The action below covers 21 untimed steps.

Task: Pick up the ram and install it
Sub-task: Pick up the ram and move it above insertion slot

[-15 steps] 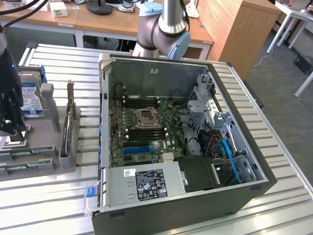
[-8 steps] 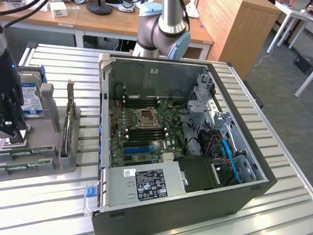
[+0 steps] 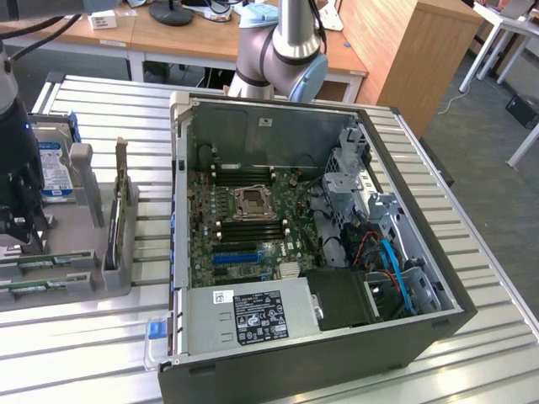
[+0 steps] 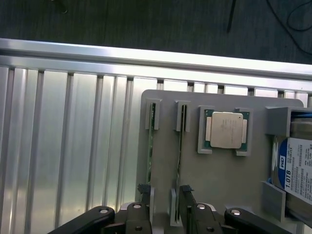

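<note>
Two ram sticks stand on edge in the slots of a grey holder tray (image 4: 219, 175): one thin green stick (image 4: 180, 146) and a second (image 4: 150, 141) beside it. My gripper (image 4: 165, 199) hangs open over the near end of the tray, and its dark fingers (image 4: 187, 200) straddle the end of the first stick without gripping it. In the exterior view the gripper (image 3: 25, 236) is at the far left, just above the green sticks (image 3: 40, 264) in the tray. The motherboard (image 3: 253, 219) lies in the open computer case, with dark memory slots (image 3: 253, 229) near the processor socket.
A square silver processor (image 4: 224, 129) and a hard drive (image 4: 298, 170) share the tray. The case walls (image 3: 181, 185) rise between tray and motherboard. A blue slot (image 3: 236, 255), a power supply (image 3: 253, 316) and drive cages (image 3: 379, 227) crowd the case. The ribbed aluminium table (image 4: 73, 146) surrounds everything.
</note>
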{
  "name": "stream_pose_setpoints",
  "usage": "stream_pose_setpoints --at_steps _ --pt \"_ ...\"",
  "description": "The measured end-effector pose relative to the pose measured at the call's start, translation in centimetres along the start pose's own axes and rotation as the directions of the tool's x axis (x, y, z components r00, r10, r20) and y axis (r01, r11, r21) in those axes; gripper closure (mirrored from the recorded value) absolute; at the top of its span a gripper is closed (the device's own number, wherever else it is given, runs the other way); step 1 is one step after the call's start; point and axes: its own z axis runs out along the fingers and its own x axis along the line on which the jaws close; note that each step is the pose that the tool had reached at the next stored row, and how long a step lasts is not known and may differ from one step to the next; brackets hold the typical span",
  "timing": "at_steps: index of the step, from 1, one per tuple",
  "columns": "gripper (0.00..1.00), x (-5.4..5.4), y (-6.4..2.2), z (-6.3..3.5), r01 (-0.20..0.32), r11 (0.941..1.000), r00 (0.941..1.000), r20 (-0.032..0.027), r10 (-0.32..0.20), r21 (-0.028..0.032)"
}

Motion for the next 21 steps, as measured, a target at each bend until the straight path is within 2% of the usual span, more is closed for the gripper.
stream_pose_setpoints --at_steps 9,13,21 --pt "0.63 0.0 -0.03 1.57 0.0 1.0 1.0 0.0 0.0 0.0" --pt "0.63 0.0 -0.02 1.59 0.0 1.0 1.0 -0.0001 0.0 -0.0001" --pt "0.63 0.9 0.03 1.61 0.0 1.0 1.0 0.0 0.0 0.0"
